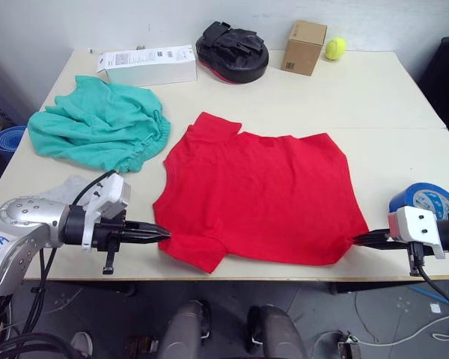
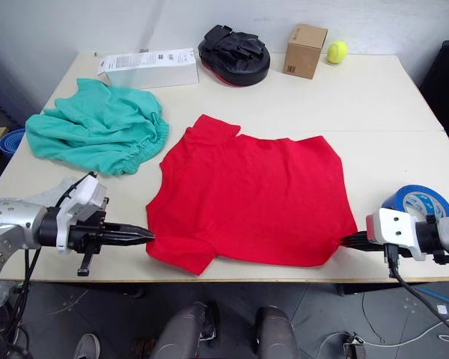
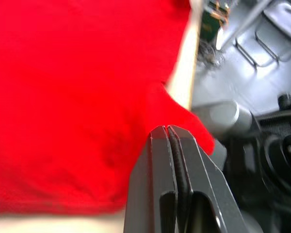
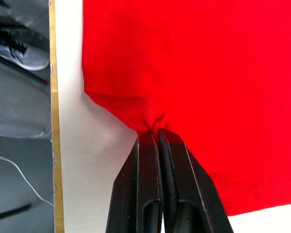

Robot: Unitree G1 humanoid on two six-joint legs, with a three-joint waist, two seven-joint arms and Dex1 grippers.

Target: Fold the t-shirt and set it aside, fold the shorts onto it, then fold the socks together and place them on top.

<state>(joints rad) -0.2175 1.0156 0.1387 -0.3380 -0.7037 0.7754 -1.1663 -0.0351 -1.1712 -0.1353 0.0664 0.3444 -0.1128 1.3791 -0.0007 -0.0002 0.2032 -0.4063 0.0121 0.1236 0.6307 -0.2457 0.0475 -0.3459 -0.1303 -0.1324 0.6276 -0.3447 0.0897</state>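
Two end effectors at t-shirt near edge: right end effector clenched on hem; left end effector closed, apparently touching cloth.

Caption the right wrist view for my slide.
Right gripper jaws shut, pinching the bright red cloth t-shirt near its corner by the pale table's edge.

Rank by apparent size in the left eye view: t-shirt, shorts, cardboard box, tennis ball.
1. t-shirt, spread flat
2. shorts, bunched
3. cardboard box
4. tennis ball
The box and ball sit farthest from the camera, so both look smaller than they are.
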